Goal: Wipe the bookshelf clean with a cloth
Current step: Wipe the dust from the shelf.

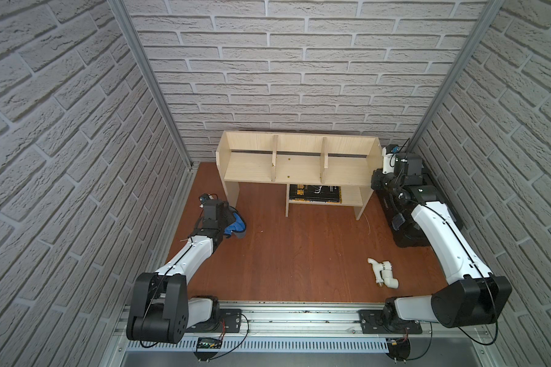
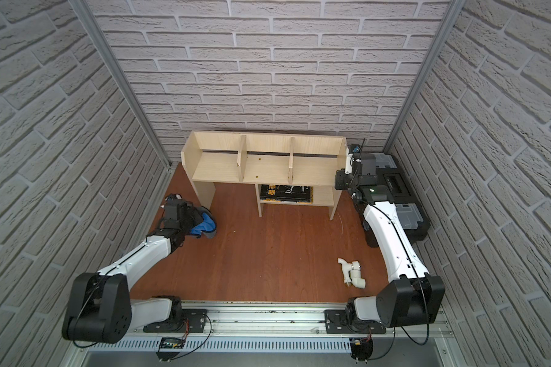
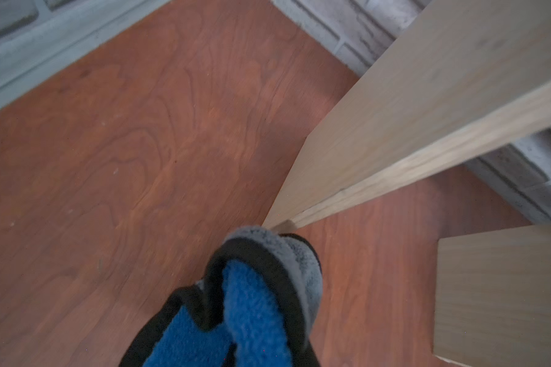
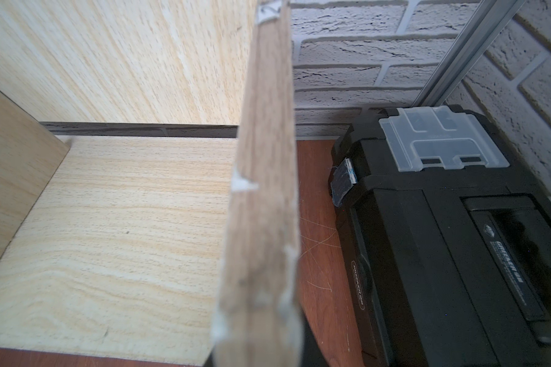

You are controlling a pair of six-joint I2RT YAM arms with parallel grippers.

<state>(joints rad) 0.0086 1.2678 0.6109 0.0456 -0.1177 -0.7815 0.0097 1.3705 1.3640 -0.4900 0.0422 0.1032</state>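
The cloth (image 1: 236,227) is gripped in the closed left tool (image 1: 225,219). It is bunched so that its blue face and dark grey edge bulge out ahead of the jaws. In the left wrist view the fingers are hidden by it. It is held low over the worktop (image 1: 299,251), just beside the foot of the left panel leg (image 3: 379,127) of the bookshelf (image 1: 248,168). Whether the leg is touched cannot be told.

The right tool (image 1: 377,180) is set against the right end panel (image 4: 261,222) of the bookshelf. In the right wrist view the panel's front edge runs straight down to where the jaws sit, so the tool is judged to be closed on that panel, though its fingertips are not shown. This hold is most likely meant to brace the light unit so that it is not pushed along the worktop while it is rubbed.

The three upper compartments are bare, so they are open to the cloth, while part of the lower shelf is taken up by books (image 1: 315,193). The black toolbox (image 4: 427,241) stands just beside the right leg. The white pipe fitting (image 1: 383,272) lies well apart from the bookshelf, nearer the front. Neither is judged to be in the way.

Wiping is judged not yet begun. The cloth has to be raised to the upper shelf, and separate strokes are called for by the two dividers (image 1: 274,159).
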